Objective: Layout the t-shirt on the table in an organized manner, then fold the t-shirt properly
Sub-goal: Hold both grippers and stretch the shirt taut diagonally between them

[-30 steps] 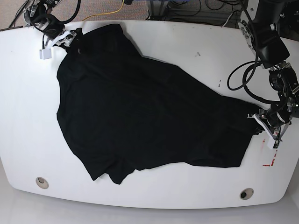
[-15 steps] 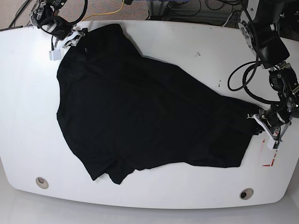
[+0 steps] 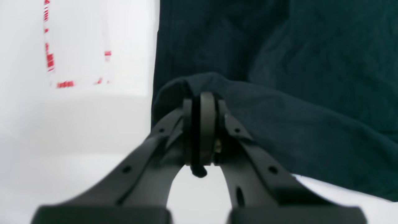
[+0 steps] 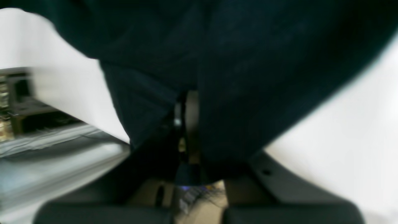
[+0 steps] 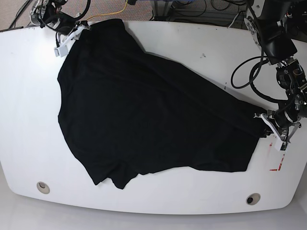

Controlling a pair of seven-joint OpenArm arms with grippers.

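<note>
The black t-shirt (image 5: 144, 110) lies spread diagonally across the white table (image 5: 201, 43). My left gripper (image 5: 266, 125) sits at the shirt's right corner, shut on a fold of the fabric (image 3: 199, 84), with the cloth pinched between its fingertips (image 3: 203, 124). My right gripper (image 5: 76, 31) is at the far left corner of the table, shut on the shirt's top corner. In the right wrist view the dark t-shirt (image 4: 248, 77) drapes over the closed fingers and hides most of them.
Red tape marks (image 5: 277, 167) lie near the right front of the table and show in the left wrist view as red tape marks (image 3: 49, 59). Two grommet holes (image 5: 43, 187) (image 5: 253, 198) sit along the front edge. Cables (image 5: 249, 81) loop beside the left arm.
The right gripper has carried the shirt's top corner up and to the right along the far edge, drawing that corner taut. The left gripper has risen slightly, still holding the right corner.
</note>
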